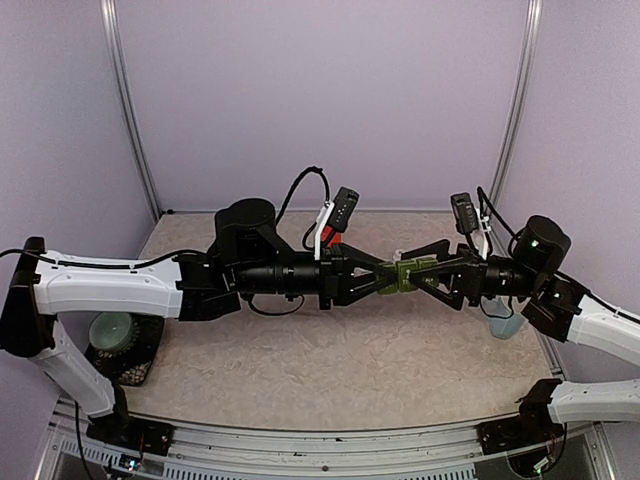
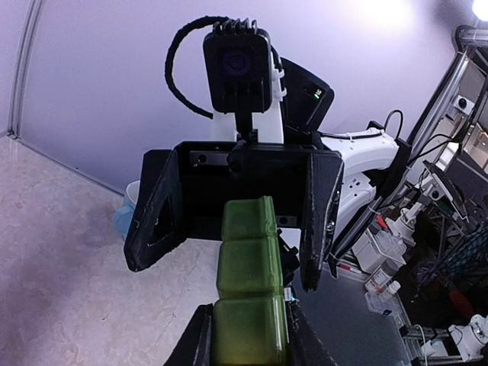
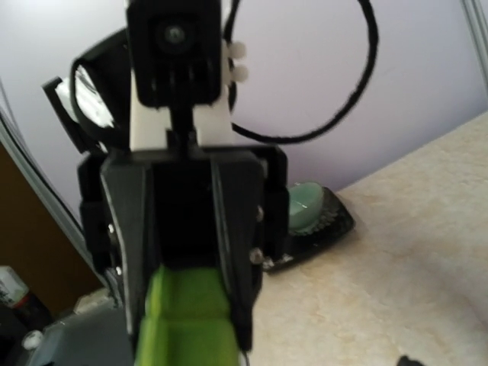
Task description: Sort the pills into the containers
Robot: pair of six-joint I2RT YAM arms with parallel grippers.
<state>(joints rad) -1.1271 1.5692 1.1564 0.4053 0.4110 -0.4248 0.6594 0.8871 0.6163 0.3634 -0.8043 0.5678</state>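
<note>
We hold the containers (image 1: pixel 405 274) in mid-air above the table (image 1: pixel 330 360), likely so the second arm can open them. Our left hand (image 1: pixel 388 276) is clamped tight on one end; our right hand (image 1: pixel 422 276) stands wide around the other end, gripping nothing. We see no pills anywhere, and cannot tell whether the containers are open or closed.

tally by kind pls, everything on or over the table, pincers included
green container strip: 1
pale blue mug: 1
pale green round dish: 1
black tray under the dish: 1
pincers: 2 (left pincer, right pincer)
red thing behind the pincers: 1
small white thing behind the pincers: 1
Total: 8
</note>
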